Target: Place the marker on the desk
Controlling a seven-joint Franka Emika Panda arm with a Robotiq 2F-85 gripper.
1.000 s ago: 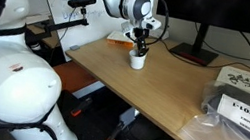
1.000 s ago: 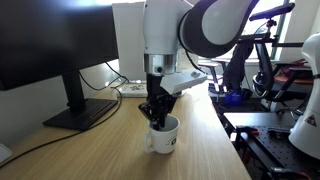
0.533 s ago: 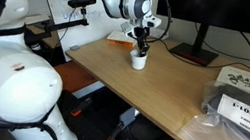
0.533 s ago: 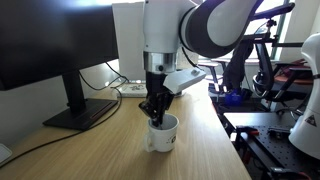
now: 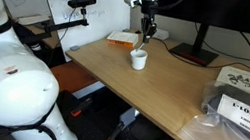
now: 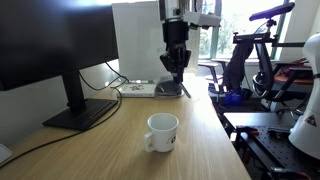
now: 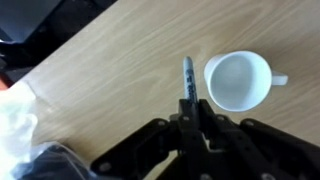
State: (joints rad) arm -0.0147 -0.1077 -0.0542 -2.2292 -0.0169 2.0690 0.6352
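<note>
**Wrist view, left to right.** Lower left corner: pale crumpled wrapping (image 7: 14,125), too blurred to identify. Centre left: bare desk (image 7: 110,70), its edge running diagonally against the dark upper left corner. Just right of centre: the marker (image 7: 187,80), its lower end clamped in the gripper (image 7: 192,118), whose jaws are pinched tight on it. The marker's long axis runs almost straight up the frame, away from the fingers. Right: a white cup (image 7: 238,82) with an empty mouth, just beside the marker in the picture, its handle pointing to the right edge.

**Exterior views.** A monitor (image 6: 50,45) occupies the left. Right of centre, the gripper hangs high above the cup, so the marker is held in the air with its axis close to vertical, and it is not on the desk.

**Coming move (judgement).** The marker must go down onto wood beside the cup, not into it. The widest free surface lies left of the cup in the wrist view. The desk's edge lies beyond that, so there is room. An upright marker is likely to topple or roll when let go.
</note>
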